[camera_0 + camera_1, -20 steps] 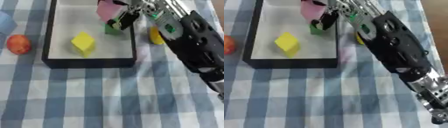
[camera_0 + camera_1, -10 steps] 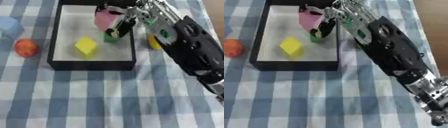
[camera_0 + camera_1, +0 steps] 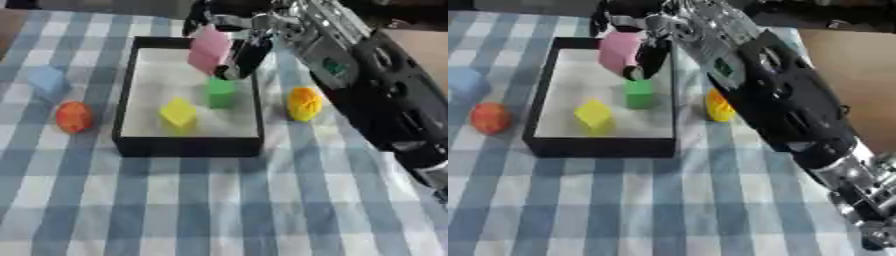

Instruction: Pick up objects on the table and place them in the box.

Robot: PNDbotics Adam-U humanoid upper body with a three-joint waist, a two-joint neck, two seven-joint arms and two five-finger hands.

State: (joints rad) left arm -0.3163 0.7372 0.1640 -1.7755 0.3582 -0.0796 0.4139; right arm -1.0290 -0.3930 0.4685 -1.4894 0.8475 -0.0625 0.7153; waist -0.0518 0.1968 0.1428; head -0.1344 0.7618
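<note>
On the left of the desk (image 3: 219, 200), which is covered in a blue-and-white check cloth, a pale blue block (image 3: 48, 82) and a red-orange round object (image 3: 73, 116) lie outside the box (image 3: 188, 146), still to be collected. Inside the black-walled box, a yellow block (image 3: 178, 113) and a green block (image 3: 220, 92) rest on the white floor, apart from each other. Above the box's far part, the right hand (image 3: 241, 37) is opening its fingers to let go of a pink block (image 3: 209, 49), tilted and clear of the floor, just above and behind the green block. To complete this placement well, the block should land on bare floor, away from the green block and the far wall. To the right of the box lies an orange-yellow object (image 3: 304, 103), beside the forearm. The left hand is not visible. No brands, labels or legible writing observed.
</note>
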